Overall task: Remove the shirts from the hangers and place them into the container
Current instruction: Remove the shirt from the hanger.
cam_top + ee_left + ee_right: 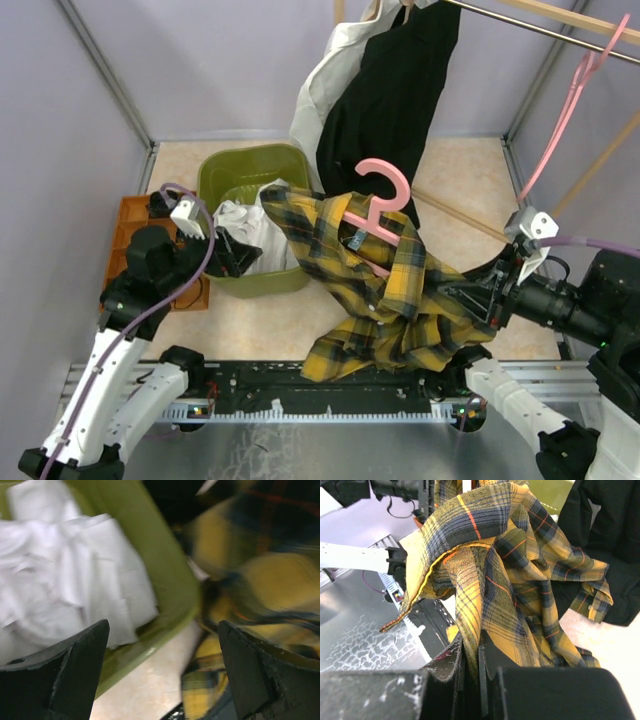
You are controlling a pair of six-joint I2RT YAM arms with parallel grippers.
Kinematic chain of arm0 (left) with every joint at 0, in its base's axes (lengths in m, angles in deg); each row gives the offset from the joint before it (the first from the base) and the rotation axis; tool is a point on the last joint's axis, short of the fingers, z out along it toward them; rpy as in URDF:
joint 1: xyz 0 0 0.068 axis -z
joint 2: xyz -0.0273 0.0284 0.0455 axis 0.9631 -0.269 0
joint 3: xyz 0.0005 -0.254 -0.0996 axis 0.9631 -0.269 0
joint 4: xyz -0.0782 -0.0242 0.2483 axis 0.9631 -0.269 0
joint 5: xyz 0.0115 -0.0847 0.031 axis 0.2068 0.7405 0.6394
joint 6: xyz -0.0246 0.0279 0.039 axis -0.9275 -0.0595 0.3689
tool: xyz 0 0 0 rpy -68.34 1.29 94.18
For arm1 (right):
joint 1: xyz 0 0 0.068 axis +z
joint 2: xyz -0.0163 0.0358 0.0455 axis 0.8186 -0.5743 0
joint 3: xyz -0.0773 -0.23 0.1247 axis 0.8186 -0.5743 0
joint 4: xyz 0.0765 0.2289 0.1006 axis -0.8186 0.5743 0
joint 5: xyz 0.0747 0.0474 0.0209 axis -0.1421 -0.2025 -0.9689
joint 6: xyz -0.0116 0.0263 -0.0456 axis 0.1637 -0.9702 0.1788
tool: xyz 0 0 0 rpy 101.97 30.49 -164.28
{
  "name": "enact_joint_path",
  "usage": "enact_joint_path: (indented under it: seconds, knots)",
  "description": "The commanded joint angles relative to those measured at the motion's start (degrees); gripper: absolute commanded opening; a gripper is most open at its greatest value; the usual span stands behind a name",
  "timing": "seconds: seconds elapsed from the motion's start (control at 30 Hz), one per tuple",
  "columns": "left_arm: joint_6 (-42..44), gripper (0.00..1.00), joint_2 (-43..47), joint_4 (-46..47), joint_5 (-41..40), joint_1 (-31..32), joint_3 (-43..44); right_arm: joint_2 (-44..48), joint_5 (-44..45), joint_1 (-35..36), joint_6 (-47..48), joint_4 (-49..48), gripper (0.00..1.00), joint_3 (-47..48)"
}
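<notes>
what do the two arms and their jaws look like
Both the left arm and the right arm have white lower links, black joints and black upper sections. A lilac cable runs along each, and a small white bracket sits at each wrist. The jaws are matt black and wedge-shaped, with scuffed, chipped edges.

Right gripper [471,655] in close, fingers [447,662] pinched tight on a fold of the yellow-and-black plaid shirt [510,565]; the cloth bunches up and spills over above them, thin orange lines in the check; a black shirt [605,540] just beside it on the right; a sliver of olive-green container [551,491] up top; pale tabletop [615,645] lower right; a white arm link [350,557] at left.
</notes>
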Motion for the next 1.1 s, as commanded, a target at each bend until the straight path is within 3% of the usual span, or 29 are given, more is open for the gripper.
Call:
enact_joint_path:
  seconds: [0.0, 0.13, 0.37, 0.5, 0.67, 0.77, 0.9, 1.07]
  knots:
    - [-0.1, 0.94, -4.3, -5.3, 22.5, 0.2, 4.9, -1.2, 0.9, -0.4, 0.1, -0.9, 0.0, 3.9]
    - [4.6, 0.94, -8.2, -11.1, 31.4, 0.2, 4.0, -1.1, -2.9, -0.4, -0.3, -1.3, 0.0, 6.9]
    - [9.6, 0.94, -15.1, -17.3, 30.9, 0.2, 4.9, -0.8, -7.1, -0.4, -0.6, -1.6, 0.0, 11.1]
    - [7.4, 0.96, -17.3, -13.3, 22.3, 0.2, 4.9, -0.5, -9.0, -0.4, -0.8, -1.9, 0.0, 9.9]
    - [-0.8, 0.96, -22.1, -3.4, 2.9, 0.1, 4.8, 1.3, -9.8, -0.4, 0.1, -5.2, 0.0, 3.2]
    - [-2.1, 0.96, -27.4, 0.5, 1.7, -0.1, 7.5, 1.9, -12.3, -0.4, 0.5, -7.4, 0.0, -1.3]
    - [-3.6, 0.94, -31.6, -3.7, -2.2, -0.2, 13.1, 1.8, -9.0, -0.4, -0.4, -9.1, 0.0, -6.5]
    - [-7.7, 0.94, -23.4, -4.6, -8.5, -0.2, 8.5, 0.8, -2.9, -0.4, -1.3, -10.2, 0.0, -14.2]
